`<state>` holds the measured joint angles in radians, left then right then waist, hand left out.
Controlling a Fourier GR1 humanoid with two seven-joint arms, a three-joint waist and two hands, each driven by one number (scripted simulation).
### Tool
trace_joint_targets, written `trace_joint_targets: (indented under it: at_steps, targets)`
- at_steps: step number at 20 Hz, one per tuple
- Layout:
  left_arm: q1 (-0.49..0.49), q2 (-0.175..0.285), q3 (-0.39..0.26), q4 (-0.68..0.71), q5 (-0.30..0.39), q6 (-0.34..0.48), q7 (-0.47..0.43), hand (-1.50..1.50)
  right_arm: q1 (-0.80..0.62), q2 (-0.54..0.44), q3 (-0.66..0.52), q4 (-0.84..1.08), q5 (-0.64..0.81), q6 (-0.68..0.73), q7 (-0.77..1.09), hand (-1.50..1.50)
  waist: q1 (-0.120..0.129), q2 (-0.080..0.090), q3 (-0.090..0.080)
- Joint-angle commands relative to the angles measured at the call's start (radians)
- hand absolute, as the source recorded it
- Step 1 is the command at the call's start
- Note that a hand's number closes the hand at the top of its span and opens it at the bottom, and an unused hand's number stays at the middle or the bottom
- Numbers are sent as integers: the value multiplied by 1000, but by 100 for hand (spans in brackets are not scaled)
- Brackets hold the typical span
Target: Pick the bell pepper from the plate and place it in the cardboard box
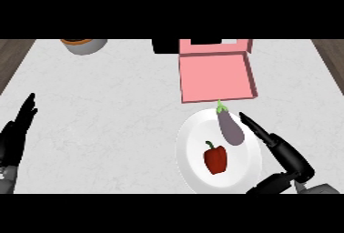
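**White marbled counter (pixel 107 104): the pick not yet made**

Toward the counter's near right corner lies a round white plate (pixel 191 159). On it are two things, apart from each other: a glossy red bell pepper (pixel 215 158) on the plate's near half, stem toward the far edge, and a long purple aubergine (pixel 230 127) with a green cap on its far right part. Just beyond the plate, toward the far edge, sits an open, shallow pink cardboard box (pixel 215 77), its flap folded back. A grey pot with an orange rim (pixel 84 44) stands at the far left corner.

The right hand (pixel 285 154) is at the plate's right rim, black fingers straight and spread from the thumb, holding nothing. It is nearer the aubergine than the pepper. The left hand (pixel 15 134) rests open at the counter's left edge, fingers up.

The step in hand seems to be the approach. To do it well, the right hand should shift toward the near edge and left until it is over the pepper, keeping clear of the aubergine. It should then close fingers and thumb across the pepper's broad body rather than its thin stem, which would likely slip. The carry to the box is short, but the aubergine lies in the straight line, so a clear lift before moving seems wise.
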<state>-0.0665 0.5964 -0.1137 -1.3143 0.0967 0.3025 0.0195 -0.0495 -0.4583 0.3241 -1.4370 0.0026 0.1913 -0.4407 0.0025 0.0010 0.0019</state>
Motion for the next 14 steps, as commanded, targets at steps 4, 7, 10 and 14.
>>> trace_joint_targets:
  at_steps: [4, 7, 10, 14]
  targets:
    - [-8, -34, -11, 8, -55, 25, -7, 0, -162, -55, -48, 288, 144, 34, -327, -150, 15, 4, -1]
    - [-34, -26, -13, -24, -62, 32, 61, 0, -163, -154, -9, 174, 267, -12, -234, -150, 4, -1, -2]
    - [-17, -28, -4, -28, -57, 23, 48, 0, -227, -194, 48, 221, 368, 26, -198, -150, 16, 0, -2]
    - [-2, -28, 18, 13, -51, 0, 8, 0, -334, -165, 124, 121, 428, 133, 25, -150, 12, -2, -4]
